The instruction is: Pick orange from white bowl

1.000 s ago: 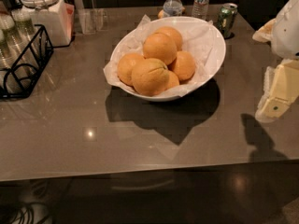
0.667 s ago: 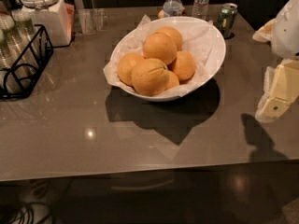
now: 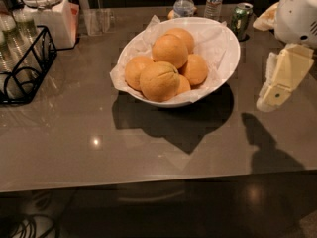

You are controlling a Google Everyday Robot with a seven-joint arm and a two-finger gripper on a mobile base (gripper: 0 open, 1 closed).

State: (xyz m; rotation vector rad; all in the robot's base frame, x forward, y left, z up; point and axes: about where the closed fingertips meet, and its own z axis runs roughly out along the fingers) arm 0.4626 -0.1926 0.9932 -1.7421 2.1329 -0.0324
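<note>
The white bowl (image 3: pixel 225 48) sits mid-table, lined with crinkled white paper and holding several oranges. A smooth round orange (image 3: pixel 170 50) lies on top of the pile, with others behind, left and right of it. The front orange (image 3: pixel 159 81) has a dark crease across its skin. My gripper (image 3: pixel 271 97), cream-coloured under a white arm housing, hangs above the table at the right edge of the view. It is to the right of the bowl, clear of the rim, and holds nothing.
A black wire rack (image 3: pixel 22 66) with glasses and a white lidded jar (image 3: pixel 47 11) stand at the far left. Clear cups (image 3: pixel 99 20), two water bottles (image 3: pixel 184 4) and a green can (image 3: pixel 240 18) line the table's back edge behind the bowl.
My gripper has shifted upward in the view and slightly toward the bowl. The bowl and oranges have not moved.
</note>
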